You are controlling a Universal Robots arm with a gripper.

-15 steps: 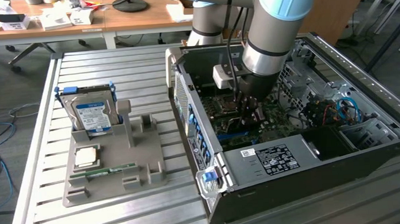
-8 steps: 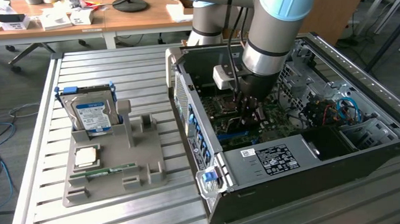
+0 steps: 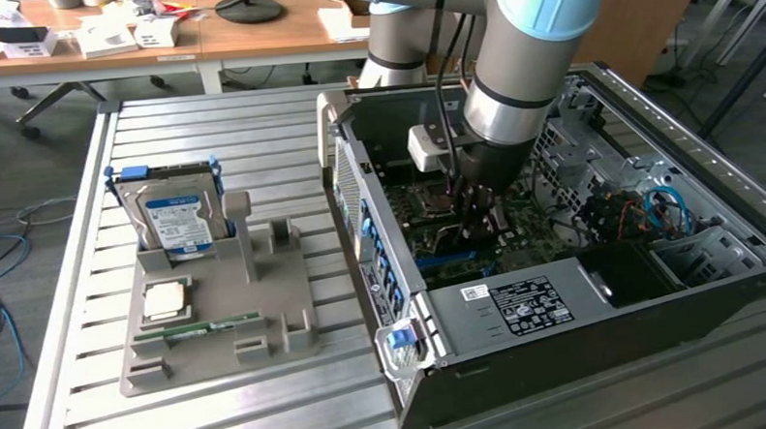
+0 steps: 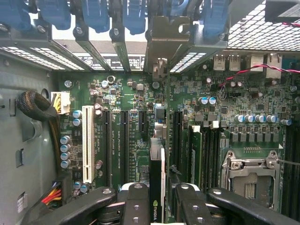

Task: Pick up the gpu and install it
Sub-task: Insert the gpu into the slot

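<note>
Fingers (image 4: 136, 206) of the gripper (image 3: 476, 210) are clamped on the gpu (image 4: 156, 178), which is held edge-on over the motherboard (image 4: 234, 93), among its black expansion slots. In the exterior view, the gripper is seen at the frame's centre inside the open computer case (image 3: 531, 349), well apart from the hard drive (image 3: 177, 219) at the left.

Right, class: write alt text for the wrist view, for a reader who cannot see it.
The gripper grips the gpu edge-on over the expansion slots of a green motherboard inside a computer case. The card's metal bracket points toward a row of blue clips.
</note>
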